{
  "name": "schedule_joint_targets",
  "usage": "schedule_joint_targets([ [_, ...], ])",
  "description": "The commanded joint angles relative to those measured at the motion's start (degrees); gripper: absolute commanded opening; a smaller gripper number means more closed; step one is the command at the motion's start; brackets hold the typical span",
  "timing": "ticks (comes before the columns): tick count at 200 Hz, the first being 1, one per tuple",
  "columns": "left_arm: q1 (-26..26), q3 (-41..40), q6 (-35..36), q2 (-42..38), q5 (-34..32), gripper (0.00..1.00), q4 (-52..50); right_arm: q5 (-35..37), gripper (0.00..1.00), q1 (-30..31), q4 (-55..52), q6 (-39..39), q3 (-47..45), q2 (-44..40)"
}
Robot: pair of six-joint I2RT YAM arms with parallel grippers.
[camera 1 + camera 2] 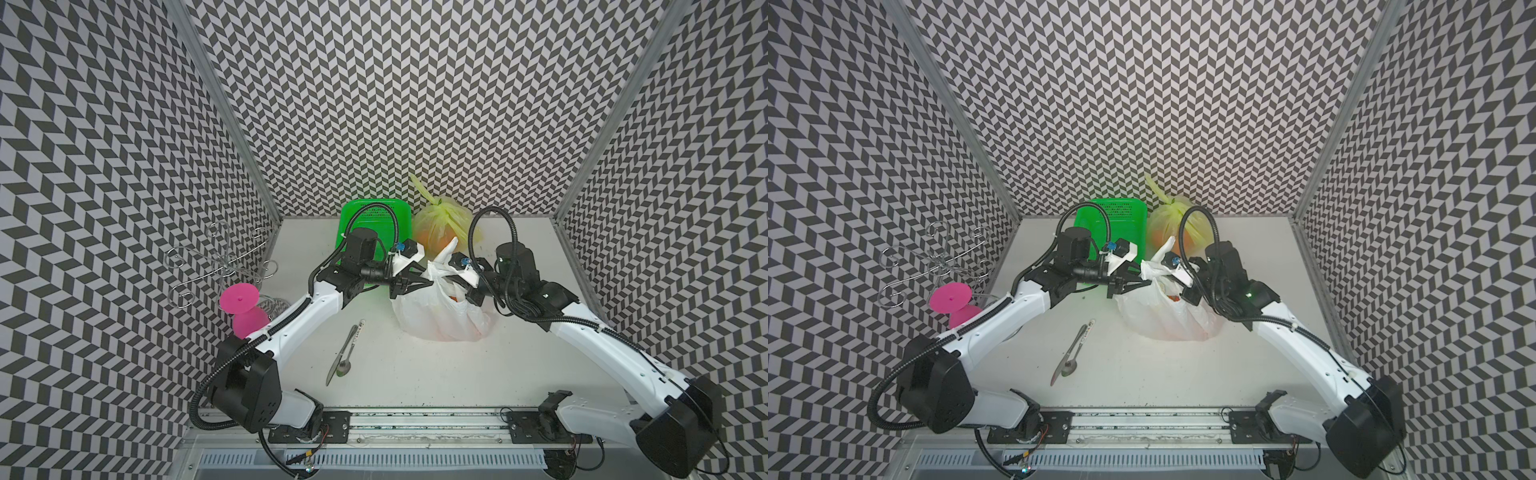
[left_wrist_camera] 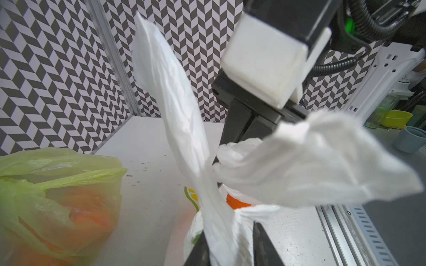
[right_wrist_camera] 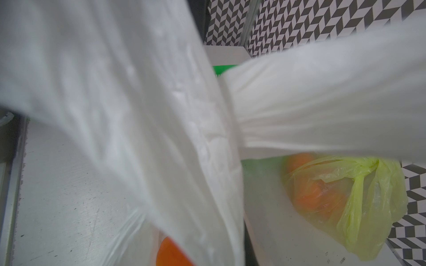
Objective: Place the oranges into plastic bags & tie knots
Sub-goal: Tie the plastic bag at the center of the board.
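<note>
The white plastic bag (image 1: 440,311) (image 1: 1163,320) sits mid-table, an orange (image 2: 235,202) (image 3: 170,253) showing inside. Its two handle strips cross in a loose knot (image 2: 212,168) (image 3: 230,110). My left gripper (image 1: 430,283) (image 1: 1148,283) (image 2: 229,230) is open, with one white strip lying between its fingers. My right gripper (image 1: 446,274) (image 1: 1160,276) is shut on the other white strip; plastic hides its jaws in the right wrist view. Behind stands the yellow-green bag (image 1: 440,220) (image 1: 1173,220) (image 2: 57,184) (image 3: 368,202), holding oranges (image 3: 318,195) and tied with a knot (image 1: 436,202) at its top.
A green mesh basket (image 1: 374,216) stands at the back under the left arm. A knife and spoon (image 1: 343,357) lie front-centre. A pink object (image 1: 240,298) and a wire rack (image 1: 216,266) are at the left wall.
</note>
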Motion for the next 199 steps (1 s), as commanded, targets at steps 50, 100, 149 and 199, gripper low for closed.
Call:
schedule_joint_targets([
  [50, -1.0, 2.6, 0.98, -0.32, -1.65, 0.66, 1.82, 3.12, 0.01, 0.57, 2.71, 0.97, -0.85, -1.15],
  [100, -2.02, 5.79, 1.38, 2.31, -4.41, 0.85, 2.27, 3.88, 0.01, 0.62, 3.07, 1.94, -1.45, -2.93],
  [149, -3.25, 13.0, 3.31, 9.31, 0.22, 0.86, -3.14, 4.77, 0.01, 0.4, 3.26, 3.03, -1.89, -4.16],
  [199, -3.39, 10.53, 3.41, 7.17, 7.48, 0.71, -3.24, 8.49, 0.0, 0.24, 2.51, 3.44, -2.71, -4.61],
])
